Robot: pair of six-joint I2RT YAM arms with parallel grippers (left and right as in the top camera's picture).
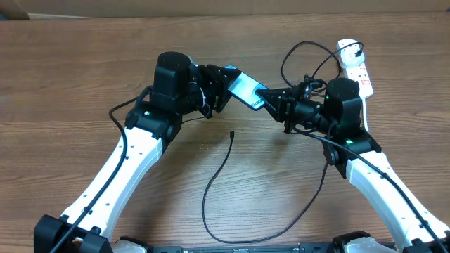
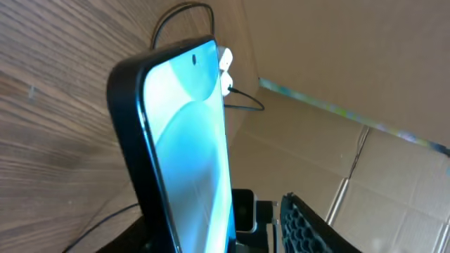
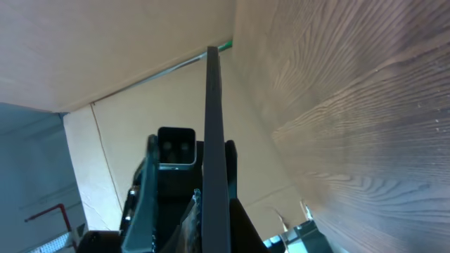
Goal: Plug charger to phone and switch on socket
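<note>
Phone (image 1: pixel 244 90) between left claw (image 1: pixel 226 83), right claw (image 1: pixel 267 96)

Overhead: high above, facing straight down on counter (image 1: pixel 63 77), both arms in frame. Left wrist: very near phone (image 2: pixel 186 147) screen face, tilted. Right wrist: close, edge-on to phone (image 3: pixel 213 140). All share phone.

**Wooden table, cardboard walls**

A brown wood-grain table (image 1: pixel 84 63) is filling the overhead view, evenly lit. Plain tan cardboard panels (image 2: pixel 351 49) are standing along its far edge, a taped seam (image 2: pixel 351 116) running across them. In the right wrist view, a grey-blue wall (image 3: pixel 28 161) is showing beyond the cardboard.
</note>
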